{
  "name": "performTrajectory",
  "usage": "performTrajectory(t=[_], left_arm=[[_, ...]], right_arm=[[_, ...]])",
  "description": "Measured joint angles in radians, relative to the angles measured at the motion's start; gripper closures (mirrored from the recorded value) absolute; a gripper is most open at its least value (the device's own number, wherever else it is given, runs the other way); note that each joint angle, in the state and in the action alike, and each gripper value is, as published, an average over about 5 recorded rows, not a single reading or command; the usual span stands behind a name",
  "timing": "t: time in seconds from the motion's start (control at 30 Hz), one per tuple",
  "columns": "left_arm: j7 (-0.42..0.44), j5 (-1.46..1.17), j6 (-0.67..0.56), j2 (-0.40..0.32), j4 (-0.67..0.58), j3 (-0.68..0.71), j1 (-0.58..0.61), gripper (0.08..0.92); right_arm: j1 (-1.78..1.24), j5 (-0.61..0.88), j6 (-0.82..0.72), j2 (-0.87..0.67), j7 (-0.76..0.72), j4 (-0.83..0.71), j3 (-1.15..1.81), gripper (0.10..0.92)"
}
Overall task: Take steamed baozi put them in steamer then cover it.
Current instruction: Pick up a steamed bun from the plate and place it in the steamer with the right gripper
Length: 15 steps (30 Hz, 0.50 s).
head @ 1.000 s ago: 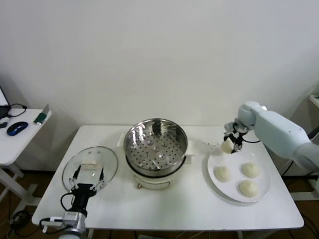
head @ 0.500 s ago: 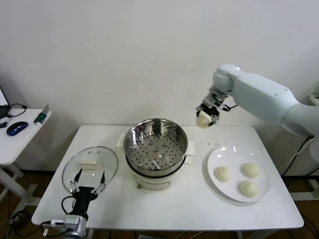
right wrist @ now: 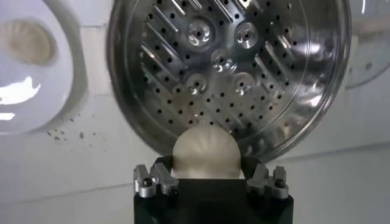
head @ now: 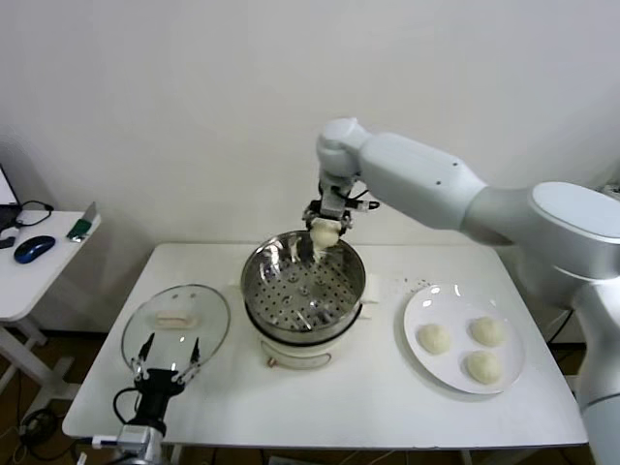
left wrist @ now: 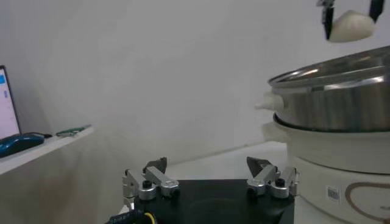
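My right gripper [head: 325, 232] clamps one baozi [right wrist: 204, 152] above the steamer's [head: 302, 286] far rim, over the perforated tray. Three more baozi [head: 468, 347] sit on the plate [head: 423, 308] right of the steamer. Left of it lies the cover [head: 175, 323], with my left gripper [head: 166, 355] spread open near its front edge.
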Motion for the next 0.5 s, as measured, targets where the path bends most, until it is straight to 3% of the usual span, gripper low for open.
performTrajectory(t=[0.5], left_arm=[[-0.004,0.000,0.000,-0.015,-0.006,0.000,0.016,0.177]], right_arm=[[-0.115,-0.152,0.043,0.099,0.028,-0.094,0.040,0.304]])
